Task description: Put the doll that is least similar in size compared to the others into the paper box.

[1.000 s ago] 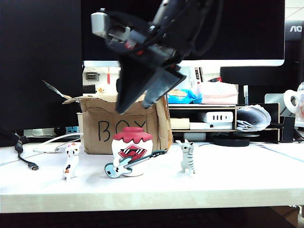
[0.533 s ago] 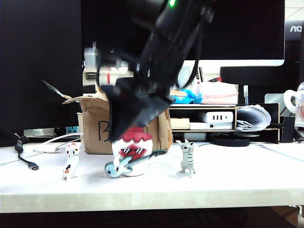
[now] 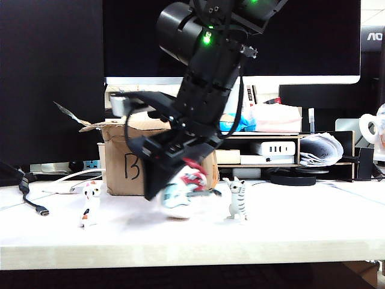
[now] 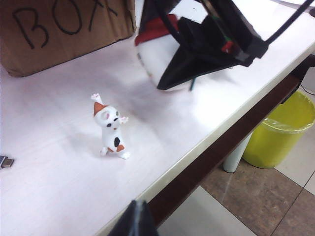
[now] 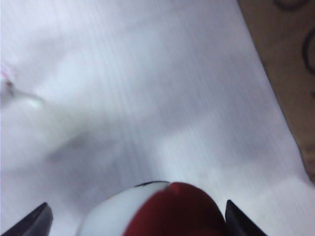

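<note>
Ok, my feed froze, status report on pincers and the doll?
Right pincer open, down around the doll, which looks tipped. Left pincer off the table edge, closed. Paper box behind; grey cat beside.

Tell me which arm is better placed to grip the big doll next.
Right. The right gripper is down at the doll, jaws open, and its wrist view shows the doll's red cap between the fingertips. The left gripper hangs off the table edge, near the small cat figurine.
</note>
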Available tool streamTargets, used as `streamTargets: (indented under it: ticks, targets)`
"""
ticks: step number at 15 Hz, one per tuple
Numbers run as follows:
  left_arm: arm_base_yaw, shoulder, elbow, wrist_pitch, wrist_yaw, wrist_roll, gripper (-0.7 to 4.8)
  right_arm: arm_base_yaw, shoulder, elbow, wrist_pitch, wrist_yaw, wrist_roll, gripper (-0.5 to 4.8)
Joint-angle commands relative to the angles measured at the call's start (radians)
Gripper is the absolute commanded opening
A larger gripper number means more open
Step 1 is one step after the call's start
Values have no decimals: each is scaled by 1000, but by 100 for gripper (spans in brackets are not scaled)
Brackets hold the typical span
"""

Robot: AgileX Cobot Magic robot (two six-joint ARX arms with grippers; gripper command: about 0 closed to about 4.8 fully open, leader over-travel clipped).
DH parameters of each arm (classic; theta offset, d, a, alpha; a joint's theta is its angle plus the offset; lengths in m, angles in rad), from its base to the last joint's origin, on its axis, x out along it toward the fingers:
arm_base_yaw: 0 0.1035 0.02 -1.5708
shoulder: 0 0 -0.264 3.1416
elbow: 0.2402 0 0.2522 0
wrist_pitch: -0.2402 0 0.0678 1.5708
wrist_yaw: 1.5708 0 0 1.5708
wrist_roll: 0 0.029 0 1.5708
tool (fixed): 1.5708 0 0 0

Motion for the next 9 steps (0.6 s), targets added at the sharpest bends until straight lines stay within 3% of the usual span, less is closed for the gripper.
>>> streamTargets:
  ticks: [1,9]
  targets:
    - [2,0,2,14,2,4,-5,3,-2,0,-27,32,6,479]
    - [2,0,2,14,2,4,-5,2,-2,0,-33,89,5,479]
